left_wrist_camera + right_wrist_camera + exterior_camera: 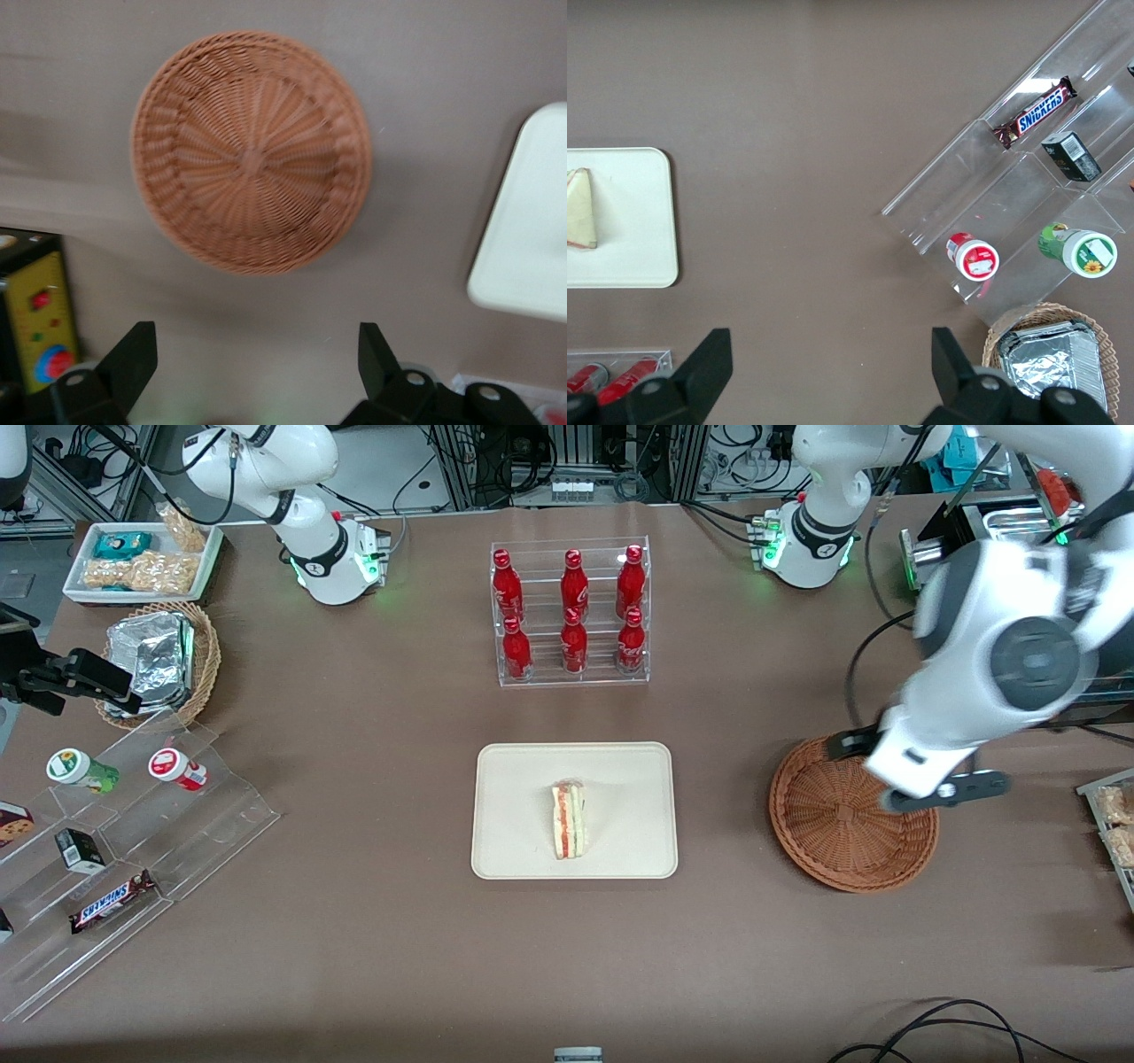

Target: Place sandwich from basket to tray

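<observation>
The sandwich (568,819), a pale wedge with red and green layers, lies on the cream tray (514,779) in the middle of the table, and it shows at the tray's edge in the right wrist view too (580,208). The reddish-brown basket (833,837) stands toward the working arm's end and holds nothing (251,150). My left gripper (912,775) hovers above the basket's rim on the side away from the front camera. Its fingers are open with nothing between them (257,359). A corner of the tray (532,230) shows in the left wrist view.
A clear rack of red bottles (571,611) stands farther from the front camera than the tray. Toward the parked arm's end are a stepped acrylic shelf with snacks (115,824), a tan basket of foil packets (159,660) and a white snack tray (142,558). A yellow box (40,319) sits near the gripper.
</observation>
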You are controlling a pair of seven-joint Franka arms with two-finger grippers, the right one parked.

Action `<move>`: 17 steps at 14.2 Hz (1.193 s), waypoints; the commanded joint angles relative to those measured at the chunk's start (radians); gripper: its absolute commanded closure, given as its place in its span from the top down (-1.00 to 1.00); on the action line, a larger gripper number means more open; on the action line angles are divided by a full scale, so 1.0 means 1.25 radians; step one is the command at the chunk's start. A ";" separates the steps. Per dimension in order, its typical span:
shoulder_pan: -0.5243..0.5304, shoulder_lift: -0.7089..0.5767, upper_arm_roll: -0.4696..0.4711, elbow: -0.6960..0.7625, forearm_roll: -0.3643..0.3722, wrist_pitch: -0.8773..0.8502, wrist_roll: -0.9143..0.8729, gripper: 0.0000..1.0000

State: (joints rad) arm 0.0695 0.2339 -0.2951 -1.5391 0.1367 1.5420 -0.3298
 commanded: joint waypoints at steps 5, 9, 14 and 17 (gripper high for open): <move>-0.003 -0.074 0.137 0.057 -0.068 -0.109 0.276 1.00; -0.003 -0.075 0.166 0.108 -0.077 -0.103 0.274 1.00; -0.004 -0.093 0.178 0.107 -0.104 -0.108 0.268 1.00; -0.017 -0.098 0.181 0.102 -0.104 -0.109 0.266 1.00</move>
State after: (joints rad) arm 0.0661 0.1331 -0.0787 -1.4064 0.0187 1.4258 -0.0017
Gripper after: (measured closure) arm 0.000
